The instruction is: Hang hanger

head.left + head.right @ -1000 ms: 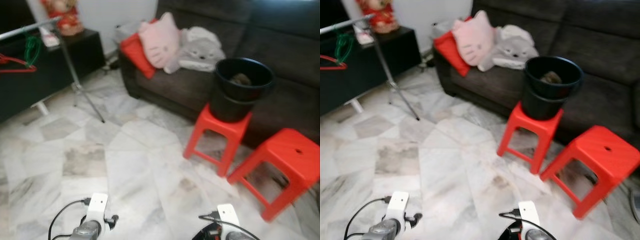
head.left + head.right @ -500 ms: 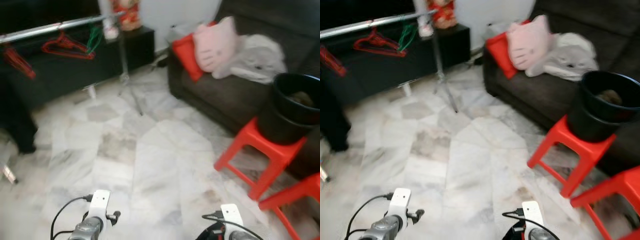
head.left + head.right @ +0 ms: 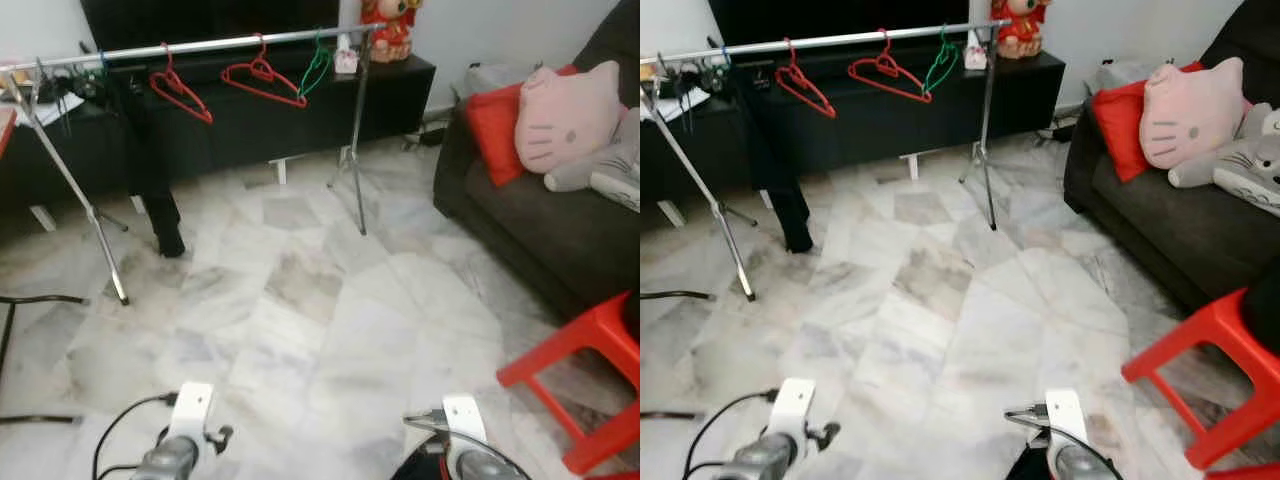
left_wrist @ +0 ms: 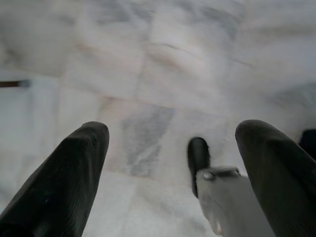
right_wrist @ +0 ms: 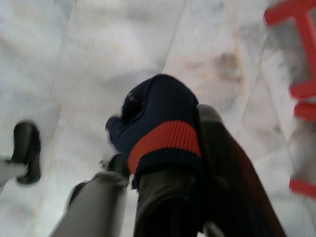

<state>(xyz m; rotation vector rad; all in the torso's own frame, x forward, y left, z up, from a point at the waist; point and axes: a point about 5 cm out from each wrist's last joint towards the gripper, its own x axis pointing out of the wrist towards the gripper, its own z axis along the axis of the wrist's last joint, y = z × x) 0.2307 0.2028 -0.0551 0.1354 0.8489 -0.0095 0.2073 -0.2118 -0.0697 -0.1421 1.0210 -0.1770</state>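
A silver clothes rail (image 3: 200,45) on tripod legs stands across the far side of the room. Two red hangers (image 3: 262,80) and a green hanger (image 3: 315,68) hang on it, with black trousers (image 3: 150,160) further left. My left gripper (image 4: 173,133) is open and empty, pointing down at the marble floor. My right gripper (image 5: 163,143) is shut on a dark blue knitted cloth (image 5: 163,123) with a red band, also low over the floor. Both silver wrists (image 3: 185,440) sit at the bottom edge of the eye views, well short of the rail.
A black low cabinet (image 3: 390,95) runs behind the rail. On the right are a dark sofa (image 3: 540,220) with a red cushion (image 3: 490,130) and a pink cat cushion (image 3: 565,110), and a red stool (image 3: 590,380). A black metal frame stands on the floor at the left.
The camera has swung left: the rail and hangers now sit across the middle, while the sofa and stools slid right and the black bucket left the view. My arms have moved a little.
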